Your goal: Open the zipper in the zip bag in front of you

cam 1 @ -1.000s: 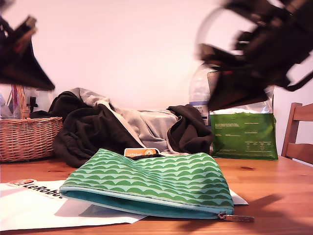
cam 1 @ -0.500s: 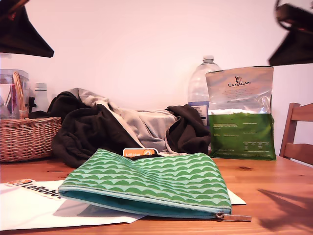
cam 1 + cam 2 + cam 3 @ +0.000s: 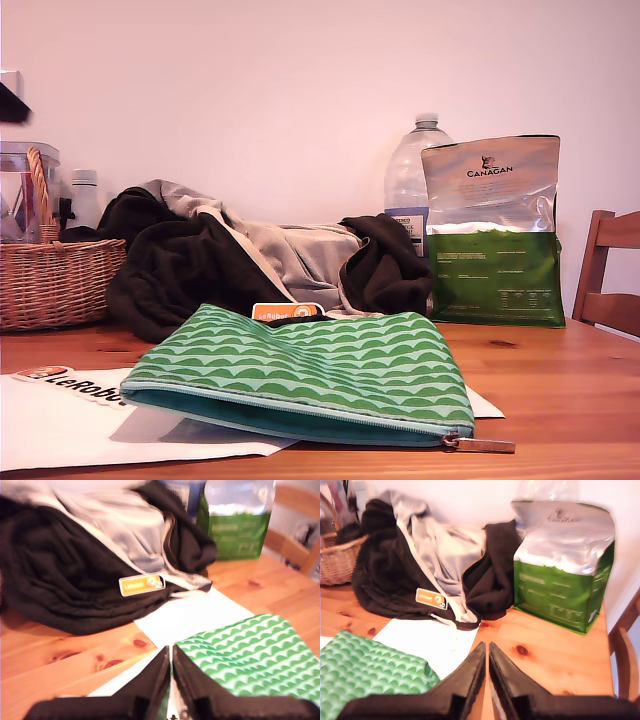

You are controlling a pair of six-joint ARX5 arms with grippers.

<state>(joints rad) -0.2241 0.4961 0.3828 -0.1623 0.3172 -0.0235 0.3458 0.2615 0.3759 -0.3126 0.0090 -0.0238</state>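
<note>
Zipper (image 3: 300, 413): we count one, a teal strip along the near edge of the one green bag (image 3: 320, 370) lying on the table (image 3: 560, 400), low in the exterior view's centre, pull tab (image 3: 482, 445) at lower right. Our first gripper (image 3: 171, 652) and second gripper (image 3: 486, 649) each show jaws together on nothing; neither arm is clearly visible in the exterior view.

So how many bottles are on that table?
2: a big clear bottle behind the foil bag, and a small white-capped bottle by the basket. The clothes pile could hide others.

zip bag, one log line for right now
zip bag: flat on table | zipper: open | first gripper: shut, empty | second gripper: shut, empty
</note>
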